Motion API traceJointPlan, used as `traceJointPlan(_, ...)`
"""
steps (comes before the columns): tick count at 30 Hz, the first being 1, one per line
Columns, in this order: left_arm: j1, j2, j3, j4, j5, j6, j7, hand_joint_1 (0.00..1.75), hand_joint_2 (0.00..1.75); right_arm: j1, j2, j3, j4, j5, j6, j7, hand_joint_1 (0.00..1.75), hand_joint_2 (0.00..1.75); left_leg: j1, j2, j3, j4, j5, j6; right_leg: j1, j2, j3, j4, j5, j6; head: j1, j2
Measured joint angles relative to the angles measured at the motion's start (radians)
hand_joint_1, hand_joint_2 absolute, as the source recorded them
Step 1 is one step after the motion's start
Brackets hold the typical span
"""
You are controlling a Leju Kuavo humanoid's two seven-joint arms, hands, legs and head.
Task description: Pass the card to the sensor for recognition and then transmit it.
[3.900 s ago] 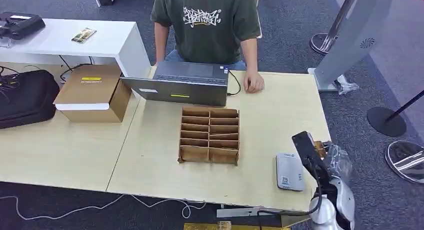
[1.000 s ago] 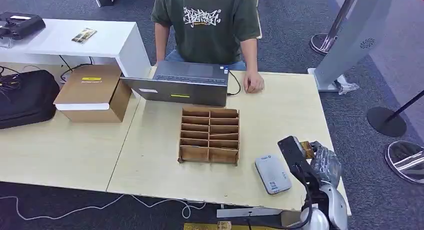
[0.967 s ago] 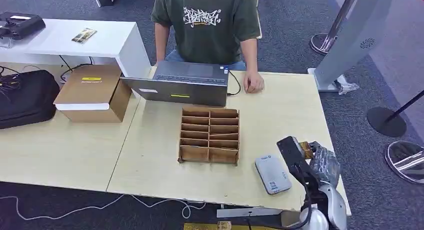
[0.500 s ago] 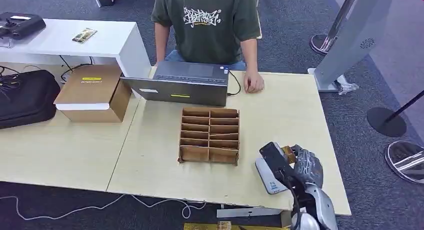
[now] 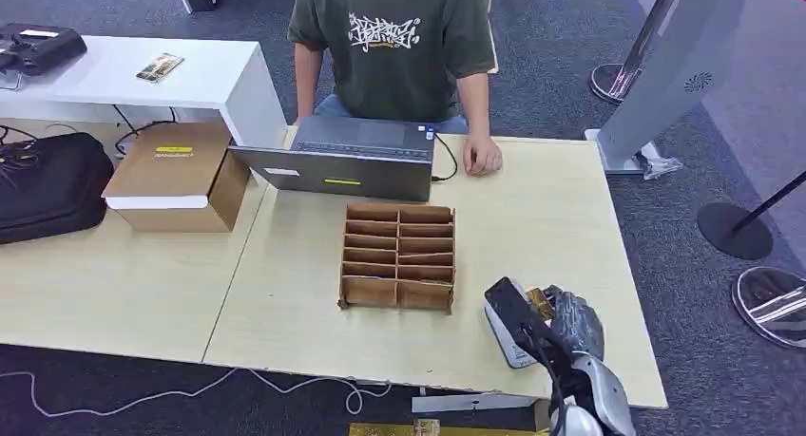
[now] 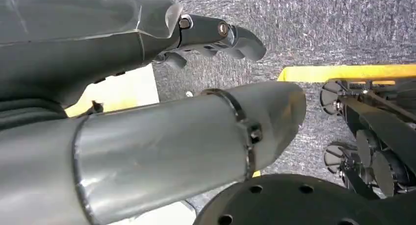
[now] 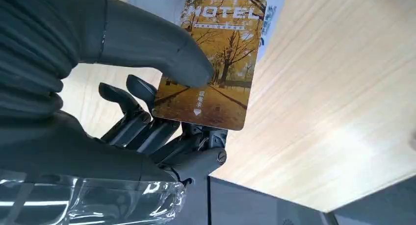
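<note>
At the near edge of the light wooden desk [image 5: 285, 303], the robot's right hand [image 5: 570, 324] is reaching in from below, its fingers [image 7: 147, 124] and thick thumb clamping a hotel key card [image 7: 212, 63] printed with golden autumn trees. The card is being held just above a flat white card sensor [image 5: 506, 336], which is lying on the desk near its front right corner; from the right wrist camera the card is covering only part of the sensor, and whether the two are touching cannot be told. A black wrist camera block is sitting in front of the hand in the head view, hiding part of the sensor. The left hand [image 6: 216, 36] is hanging low over grey carpet, its dark fingers curling loosely with nothing in them. A little farther in, toward the middle of the desk, a brown cardboard organiser [image 5: 398, 256] with two columns of narrow slots is standing to the left of the sensor, well apart from it. Beyond that, a grey laptop [image 5: 347, 157] is sitting open, its back facing the robot. At the far edge a person in a dark green printed shirt [image 5: 394, 47] is sitting, one hand [image 5: 483, 157] resting on the desk beside the laptop. Off to the far left, a closed cardboard box [image 5: 178, 175] and a black bag [image 5: 47, 184] are resting on the adjoining desk.
</note>
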Motion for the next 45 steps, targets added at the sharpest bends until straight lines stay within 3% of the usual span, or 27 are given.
traceJointPlan(15, -0.004, 0.005, 0.002, 0.000, -0.014, 0.030, 0.000, 0.00, 0.00, -0.072, 0.003, -0.013, 0.152, -0.025, 0.011, 0.004, 1.75, 1.75, 0.000, 0.000, 0.001, 0.000, 0.000, 0.000, 0.000, 0.000, 0.000, 0.000, 0.000, 0.000, 0.000, 0.000)
traceJointPlan(45, -0.018, 0.019, 0.008, 0.035, -0.011, 0.069, 0.004, 0.00, 0.00, -0.076, 0.019, -0.066, 0.193, 0.011, 0.031, -0.032, 1.75, 1.75, 0.000, 0.000, 0.002, 0.000, 0.000, 0.000, 0.000, 0.000, 0.001, 0.000, 0.000, 0.000, 0.000, 0.000)
